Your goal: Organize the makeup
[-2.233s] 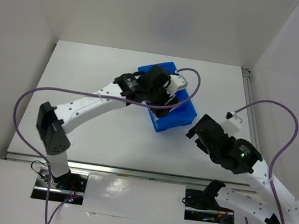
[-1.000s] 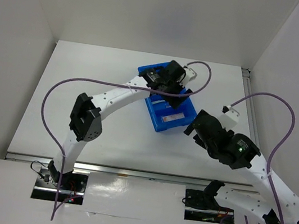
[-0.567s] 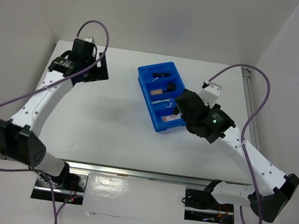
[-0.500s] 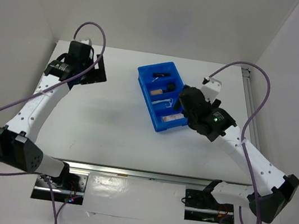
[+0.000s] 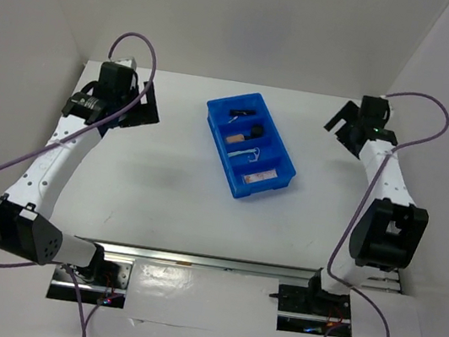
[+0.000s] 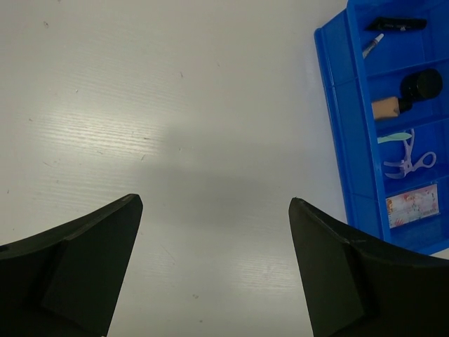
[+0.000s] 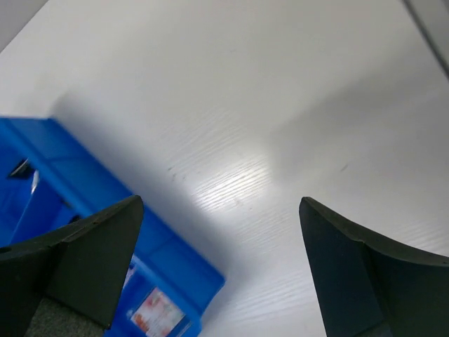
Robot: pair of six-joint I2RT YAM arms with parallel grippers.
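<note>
The makeup lies in the blue compartment tray (image 5: 219, 146) at mid-table. In the left wrist view the tray (image 6: 330, 105) holds the slim black tube (image 6: 395, 24), the tiny silver piece (image 6: 373, 45), the round black puff (image 6: 421, 83), the beige bottle (image 6: 386, 108), the lilac looped tool (image 6: 410, 158) and the pink-red packet (image 6: 412, 206). My left gripper (image 5: 142, 104) (image 6: 212, 203) is open and empty over bare table, left of the tray. My right gripper (image 5: 341, 119) (image 7: 219, 202) is open and empty at the far right. Its view shows the tray's corner (image 7: 161, 246) and the packet (image 7: 158, 314).
White walls close in the table at the back and both sides. A metal rail (image 5: 371, 158) runs along the table's right edge, close to the right arm. A purple cable loops above each arm.
Both arms have swung away from the tray: the left to the far left, the right to the far right back. The tray and its items stay put, now uncovered.
</note>
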